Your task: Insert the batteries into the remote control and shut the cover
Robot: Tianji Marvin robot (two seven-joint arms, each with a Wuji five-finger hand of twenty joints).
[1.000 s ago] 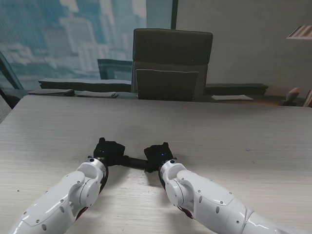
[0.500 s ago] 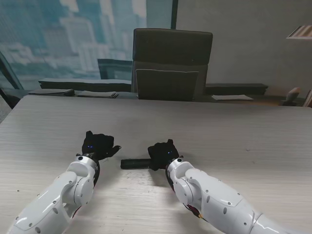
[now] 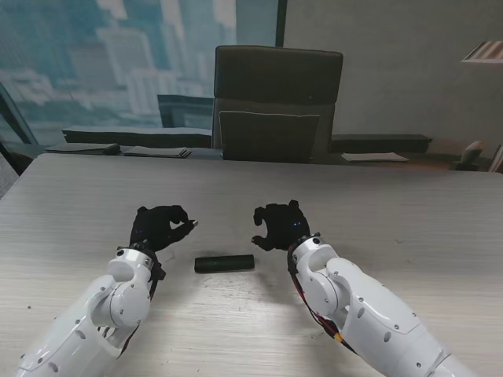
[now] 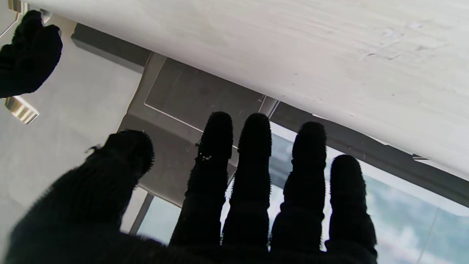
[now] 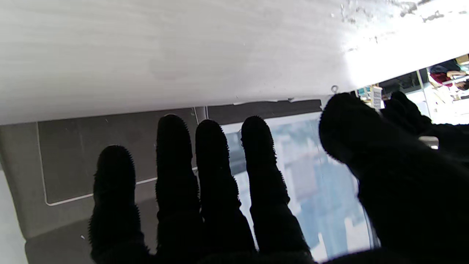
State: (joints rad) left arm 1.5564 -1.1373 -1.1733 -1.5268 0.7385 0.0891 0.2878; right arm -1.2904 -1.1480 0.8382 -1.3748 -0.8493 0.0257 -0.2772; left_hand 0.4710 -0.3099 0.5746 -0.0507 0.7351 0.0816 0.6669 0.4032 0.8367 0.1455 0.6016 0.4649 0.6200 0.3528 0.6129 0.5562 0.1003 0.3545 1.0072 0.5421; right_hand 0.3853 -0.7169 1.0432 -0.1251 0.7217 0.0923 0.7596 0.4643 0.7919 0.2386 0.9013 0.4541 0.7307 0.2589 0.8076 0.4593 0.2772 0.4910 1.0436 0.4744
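Observation:
A black remote control (image 3: pixel 225 263) lies flat on the pale wooden table (image 3: pixel 393 228), its long side running left to right. My left hand (image 3: pixel 159 225) in a black glove hovers to the remote's left and a little farther from me, fingers spread and holding nothing. My right hand (image 3: pixel 280 225), also gloved, hovers to the remote's right, fingers apart and empty. Both wrist views show straight, spread fingers (image 4: pixel 253 172) (image 5: pixel 216 176) with nothing between them. No batteries or loose cover can be made out.
A dark office chair (image 3: pixel 277 102) stands behind the table's far edge. Papers (image 3: pixel 375 157) and flat dark things (image 3: pixel 118 148) lie on a ledge beyond. A window (image 3: pixel 94 55) fills the back left.
Both hands have let go of the remote and moved apart, the left one leftward, the right one rightward and farther from me. The remote now lies alone between them.

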